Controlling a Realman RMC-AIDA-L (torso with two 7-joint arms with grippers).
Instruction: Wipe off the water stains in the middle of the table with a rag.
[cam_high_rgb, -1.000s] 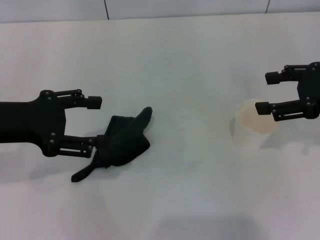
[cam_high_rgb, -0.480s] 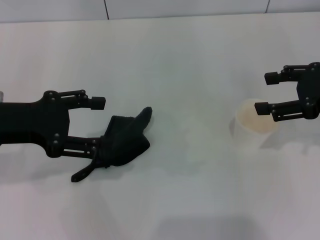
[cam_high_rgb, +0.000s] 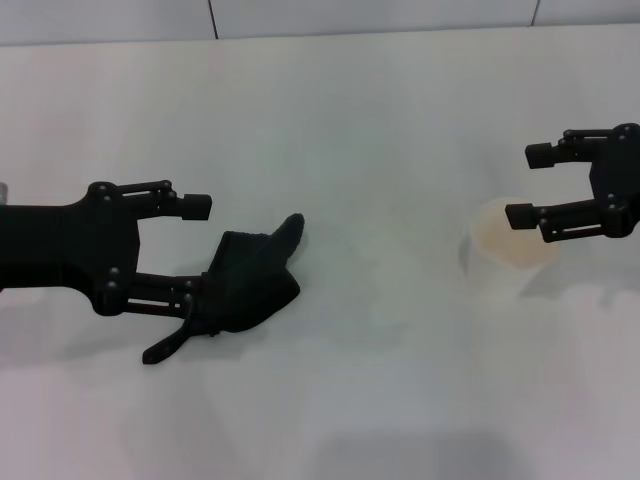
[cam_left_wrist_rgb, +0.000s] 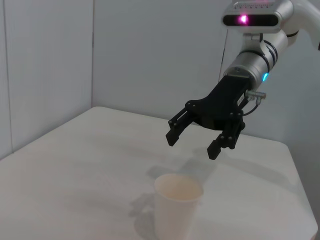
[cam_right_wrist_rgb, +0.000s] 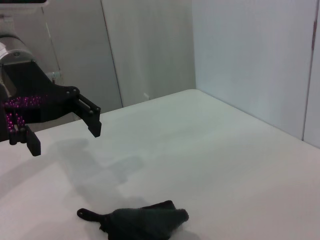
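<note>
Rag (cam_high_rgb: 248, 282) long axis diagonal, corner pointing far-right.

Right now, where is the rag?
In the head view the rag lies on the table, left of centre, by the open left gripper; the right wrist view shows the gripper above it, not touching.

Bright, even overhead light washes the white counter (cam_high_rgb: 380, 130) nearly featureless; shadows beneath the rag (cam_high_rgb: 250, 285) and cup (cam_left_wrist_rgb: 177, 205) are soft, faint, and slightly hazy.
</note>
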